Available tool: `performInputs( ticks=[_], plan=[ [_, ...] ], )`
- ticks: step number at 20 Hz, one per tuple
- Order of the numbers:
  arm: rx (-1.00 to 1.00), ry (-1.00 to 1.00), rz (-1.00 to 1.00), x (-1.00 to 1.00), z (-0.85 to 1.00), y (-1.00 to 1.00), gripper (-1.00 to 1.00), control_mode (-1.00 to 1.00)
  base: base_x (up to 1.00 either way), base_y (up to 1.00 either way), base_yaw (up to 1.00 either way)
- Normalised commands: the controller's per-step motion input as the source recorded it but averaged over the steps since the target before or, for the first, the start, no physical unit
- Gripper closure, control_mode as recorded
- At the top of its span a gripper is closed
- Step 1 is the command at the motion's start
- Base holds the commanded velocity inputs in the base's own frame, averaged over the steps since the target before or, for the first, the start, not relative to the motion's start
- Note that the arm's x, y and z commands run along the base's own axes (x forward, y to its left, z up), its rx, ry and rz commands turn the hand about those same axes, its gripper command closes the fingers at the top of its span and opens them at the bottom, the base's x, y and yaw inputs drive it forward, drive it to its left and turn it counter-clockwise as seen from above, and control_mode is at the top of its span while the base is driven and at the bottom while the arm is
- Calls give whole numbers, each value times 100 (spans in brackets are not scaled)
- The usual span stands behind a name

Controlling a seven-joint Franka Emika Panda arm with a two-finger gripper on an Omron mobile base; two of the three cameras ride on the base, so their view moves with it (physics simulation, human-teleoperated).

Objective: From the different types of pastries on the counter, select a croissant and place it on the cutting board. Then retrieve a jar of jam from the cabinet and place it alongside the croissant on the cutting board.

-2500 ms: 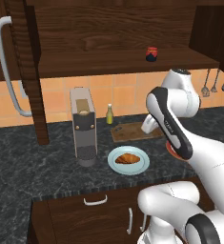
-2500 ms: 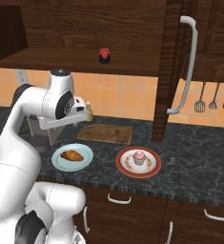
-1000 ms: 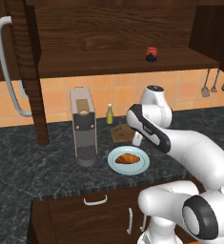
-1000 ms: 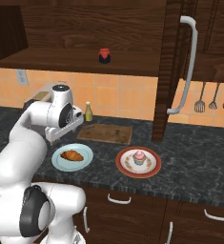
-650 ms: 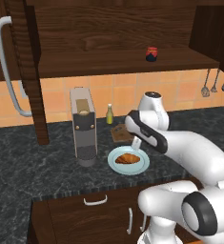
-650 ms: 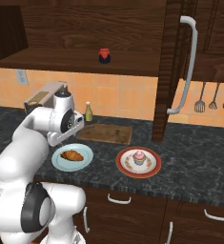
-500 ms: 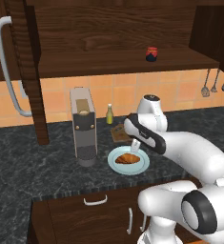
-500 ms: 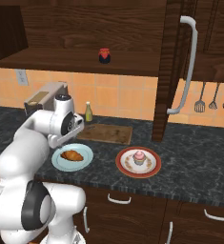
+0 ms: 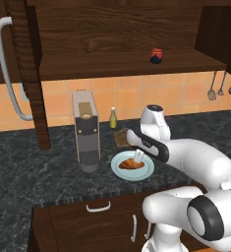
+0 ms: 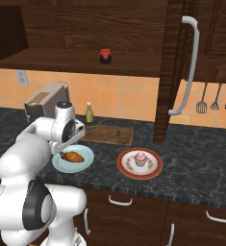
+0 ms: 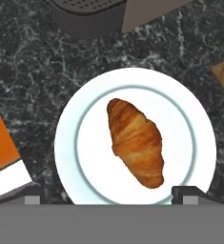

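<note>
so going left to right in the right base view: coffee machine (image 10: 43, 102) at the back of the counter (image 10: 196, 178), then the blue plate (image 10: 85, 161) with the croissant (image 10: 73, 156) sitting on it. gripper (image 11: 106, 193) is right above it, fingers spread wide with nothing between them, one tip on each side of the croissant in the hand view. board (image 10: 108, 134) is just behind the plate, next to the yellow-green bottle (image 10: 89, 113). jam jar (image 10: 105, 56) is up on the cabinet (image 10: 85, 29) shelf. further right, the pale pastry (image 10: 140, 158) is on the red plate (image 10: 153, 170)
</note>
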Motion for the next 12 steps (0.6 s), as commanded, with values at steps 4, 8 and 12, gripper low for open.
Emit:
performInputs(
  ticks=[4,8,12],
  plan=[
    [0,0,0,2,-9,9,-100,-100,0,0,0],
    [0,0,0,15,-10,9,-100,-100,0,0,0],
    [0,0,0,26,-12,5,-100,-100,0,0,0]
  ],
)
